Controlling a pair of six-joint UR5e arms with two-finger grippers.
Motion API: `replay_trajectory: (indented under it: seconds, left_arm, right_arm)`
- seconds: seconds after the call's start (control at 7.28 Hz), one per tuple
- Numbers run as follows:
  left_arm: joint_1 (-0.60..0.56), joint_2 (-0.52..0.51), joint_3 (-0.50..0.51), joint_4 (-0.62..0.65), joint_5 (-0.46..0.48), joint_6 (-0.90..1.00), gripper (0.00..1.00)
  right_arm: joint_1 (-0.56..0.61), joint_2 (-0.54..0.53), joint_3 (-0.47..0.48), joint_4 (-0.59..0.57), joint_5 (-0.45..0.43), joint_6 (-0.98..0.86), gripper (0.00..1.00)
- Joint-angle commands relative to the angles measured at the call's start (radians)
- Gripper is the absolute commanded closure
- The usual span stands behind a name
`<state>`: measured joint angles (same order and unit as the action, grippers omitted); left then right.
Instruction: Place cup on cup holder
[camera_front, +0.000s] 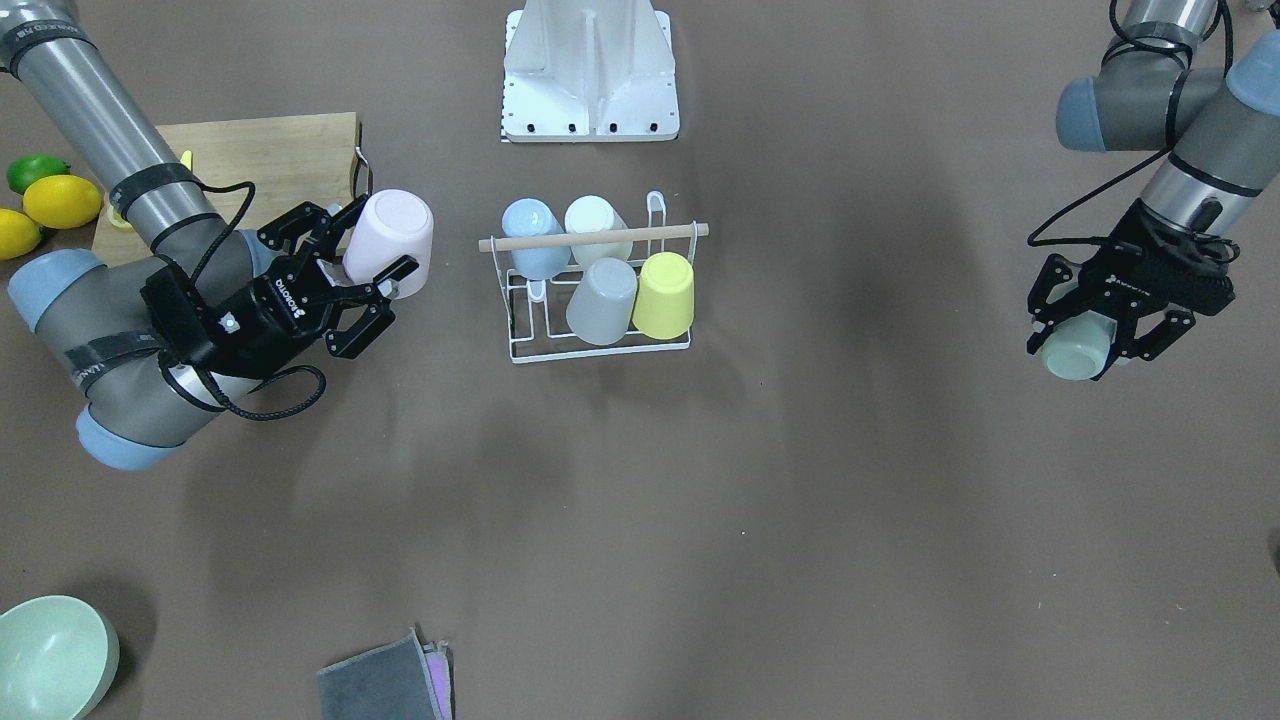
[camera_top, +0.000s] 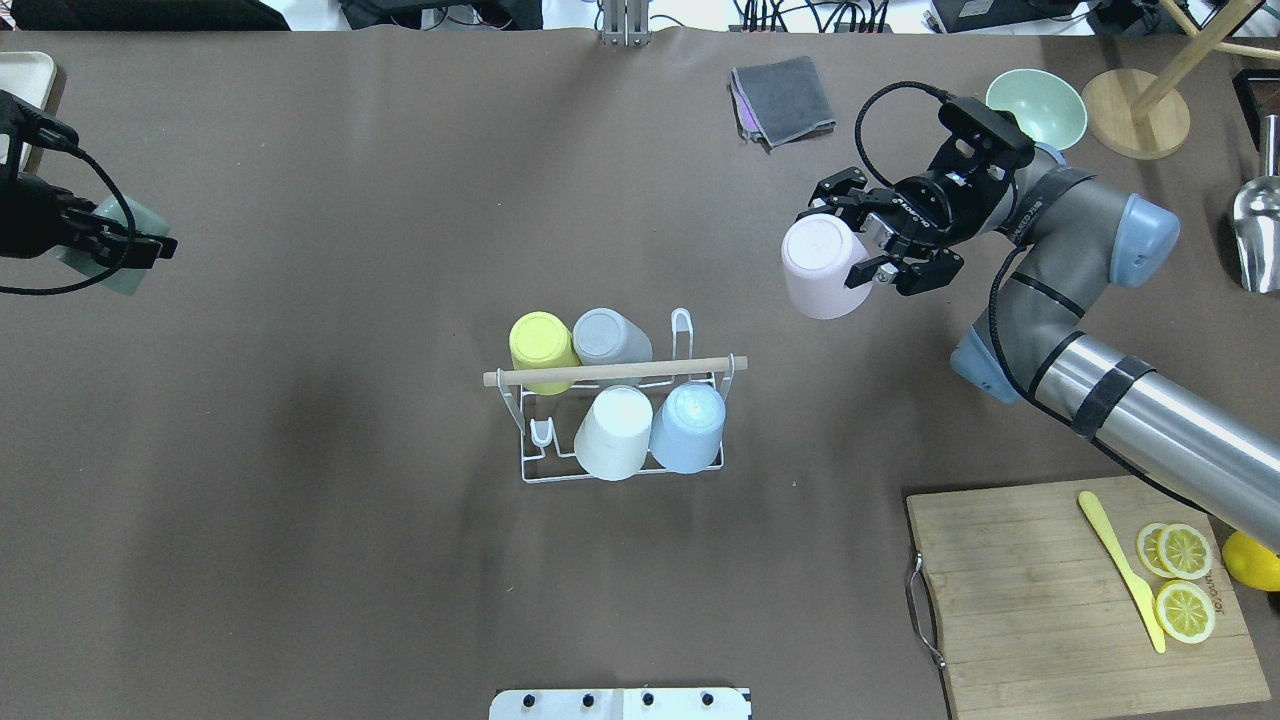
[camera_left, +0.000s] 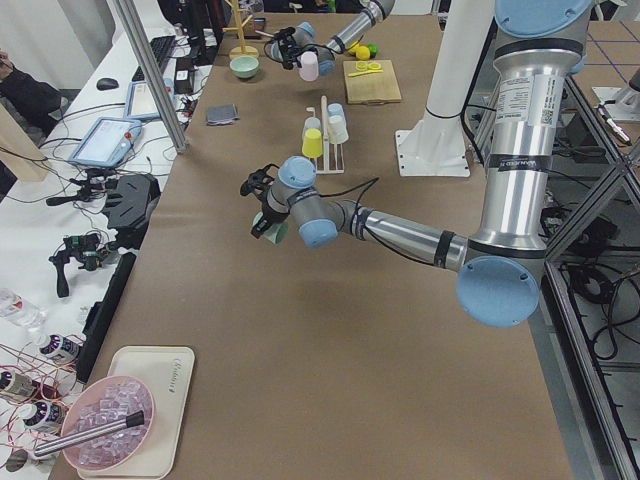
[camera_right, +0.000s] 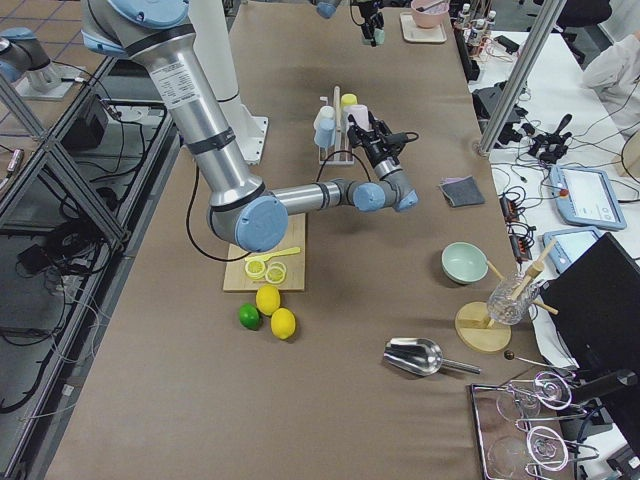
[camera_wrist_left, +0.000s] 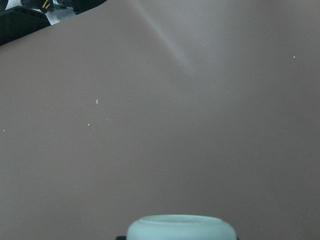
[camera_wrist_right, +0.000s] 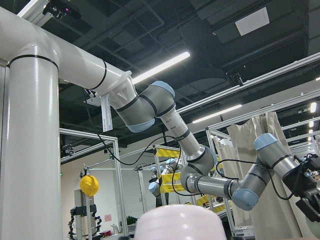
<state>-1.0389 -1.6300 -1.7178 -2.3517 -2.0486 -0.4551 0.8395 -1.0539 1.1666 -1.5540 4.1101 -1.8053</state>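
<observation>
The right gripper (camera_top: 840, 240) pinches the pink cup (camera_top: 820, 270), turned upside down, well apart from the cup holder (camera_top: 615, 372) in the middle, which has four cups (camera_top: 612, 445) on it. The left gripper (camera_front: 1078, 340) grips a pale green cup (camera_front: 1072, 355) far off, lifted up, I think.

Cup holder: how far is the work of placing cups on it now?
Done: the yellow cup, grey cup, white cup and blue cup sit on the cup holder. In hand: the right gripper holds a pink cup, the left gripper a pale green cup, both away from it. Left: placing these two.
</observation>
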Motion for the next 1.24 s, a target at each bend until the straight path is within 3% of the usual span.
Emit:
replay_trajectory:
  seconds: [0.0, 0.55, 1.1]
  left_arm:
    - [0.0, 0.001, 0.001, 0.0, 0.001, -0.001, 1.0]
    - [0.003, -0.002, 0.004, 0.002, 0.002, -0.001, 1.0]
    - [0.003, -0.011, -0.005, 0.015, 0.001, 0.001, 1.0]
  right_arm:
    - [-0.007, 0.017, -0.016, -0.001, 0.016, -0.02, 0.77]
    - [-0.011, 0.095, -0.097, -0.008, 0.016, -0.291, 0.77]
    - [-0.025, 0.123, -0.111, -0.035, 0.035, -0.302, 0.77]
